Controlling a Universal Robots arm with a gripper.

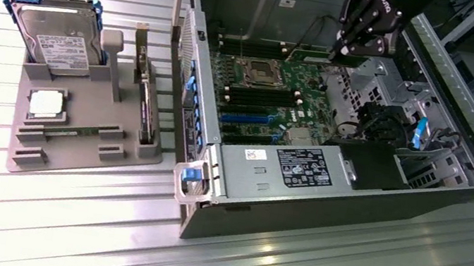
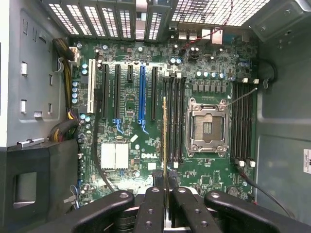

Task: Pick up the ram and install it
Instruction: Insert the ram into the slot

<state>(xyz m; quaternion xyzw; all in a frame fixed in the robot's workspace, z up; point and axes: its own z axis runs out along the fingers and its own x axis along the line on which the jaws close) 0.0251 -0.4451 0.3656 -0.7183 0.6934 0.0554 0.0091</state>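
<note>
Claw (image 2: 167, 195) clenched on the ram (image 2: 165, 136), held edge-down and lengthwise inside the open case (image 1: 329, 215), just over the memory slots (image 2: 178, 116) beside the empty CPU socket (image 2: 208, 127), likely to align its contact edge with a slot.

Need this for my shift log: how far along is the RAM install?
Done: the pickup; the hand is shut on the ram. In hand: it holds the stick edge-on over the black memory slots beside the CPU socket, inside the open case. Left: seating, since the stick does not look pressed into a slot. A second stick lies on the grey tray.
</note>
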